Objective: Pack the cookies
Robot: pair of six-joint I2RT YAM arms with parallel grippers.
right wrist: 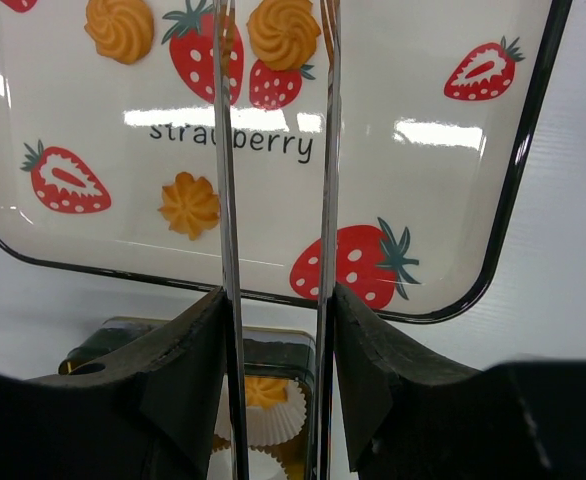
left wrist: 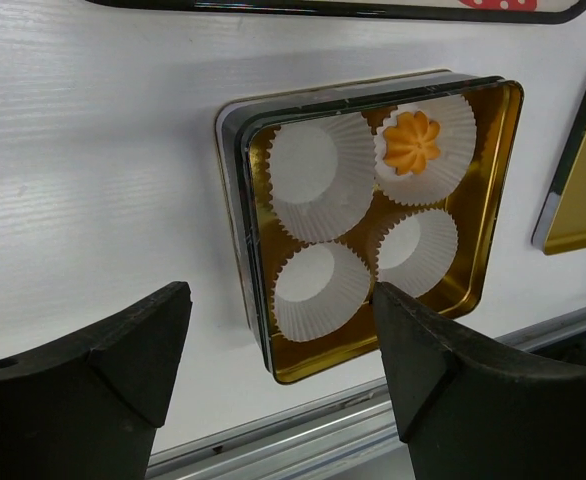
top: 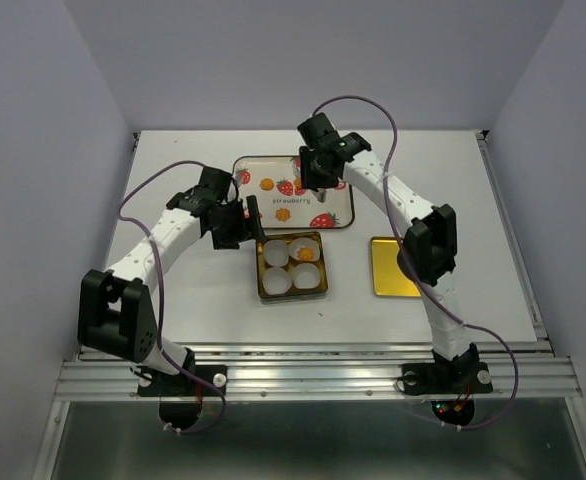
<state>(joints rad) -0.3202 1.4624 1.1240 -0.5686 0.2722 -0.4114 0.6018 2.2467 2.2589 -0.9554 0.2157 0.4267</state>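
The left gripper [left wrist: 281,300] hangs well above the table [top: 173,170] with its two black fingers spread wide and nothing between them, looking down on a square gold tin [left wrist: 493,200]. Four white pleated paper cups [left wrist: 308,165] fill the tin two by two. One of the cookies [left wrist: 412,142] sits in the cup at the far right corner, orange and flower-edged, and the other three cups are bare. A flat gold lid [top: 393,268] lies on the table to the right of the tin, apart from it. Beyond the tin is a white tray [right wrist: 423,220] with a dark rim, printed with red strawberries and the word "strawberry". The right gripper [right wrist: 278,340] is over it, clamped on a pair of thin metal tongs [right wrist: 226,200] whose two shiny blades run forward over the tray, close together and nearly parallel. Three cookies lie on the tray. One [right wrist: 189,204] is near the tray's front edge, left of the blades. One [right wrist: 120,27] is farther back on the left. The third [right wrist: 283,30] sits between the two blades, next to a printed strawberry. From here I cannot tell whether the blades actually touch that one or only frame it.
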